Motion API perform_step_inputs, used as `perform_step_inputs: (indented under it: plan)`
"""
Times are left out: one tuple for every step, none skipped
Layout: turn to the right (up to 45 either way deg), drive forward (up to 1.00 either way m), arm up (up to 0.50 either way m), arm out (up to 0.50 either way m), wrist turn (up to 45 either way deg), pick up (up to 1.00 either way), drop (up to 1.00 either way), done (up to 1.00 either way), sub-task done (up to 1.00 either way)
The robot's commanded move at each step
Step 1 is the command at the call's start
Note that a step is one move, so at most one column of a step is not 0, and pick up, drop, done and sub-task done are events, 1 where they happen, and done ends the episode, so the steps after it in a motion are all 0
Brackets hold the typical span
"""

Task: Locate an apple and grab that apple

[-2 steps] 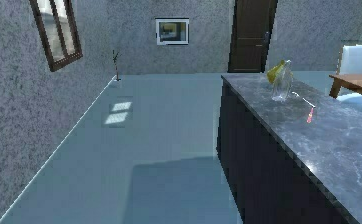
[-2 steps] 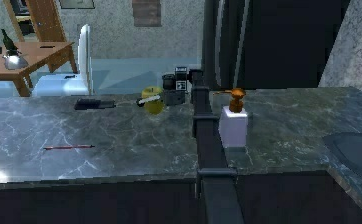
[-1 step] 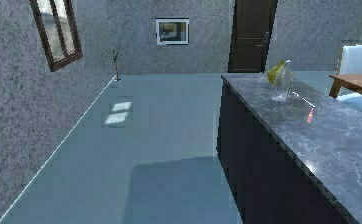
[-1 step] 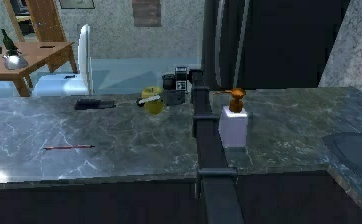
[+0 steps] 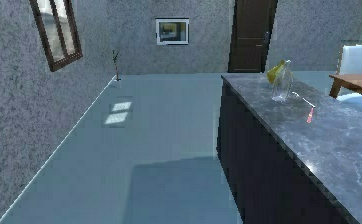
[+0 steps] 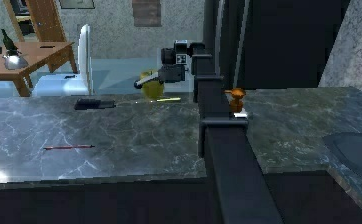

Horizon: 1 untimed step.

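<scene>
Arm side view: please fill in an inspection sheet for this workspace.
Surface: dark marble counter, with the arm stretched across it.
Job's things: yellow-green rounded thing at the counter's far edge, close to the gripper; possibly the apple, not certain.
Clutter: flat dark thing, thin red stick, small brown thing by the arm.
Grippers: gripper; cannot tell whether it holds anything.
Cables: nothing seen.
Surroundings: white chair, wooden table with a bottle; dark door, framed picture.

The dark marble counter (image 6: pixel 139 140) bears a thin red stick (image 6: pixel 67 148) and (farther back) a flat black object (image 6: pixel 89 103).
</scene>
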Motion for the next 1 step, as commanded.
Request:
perform_step_inputs:
  plan:
    - [0.0,0.0,0.0,0.0,0.0,0.0,0.0,1.0,0.0]
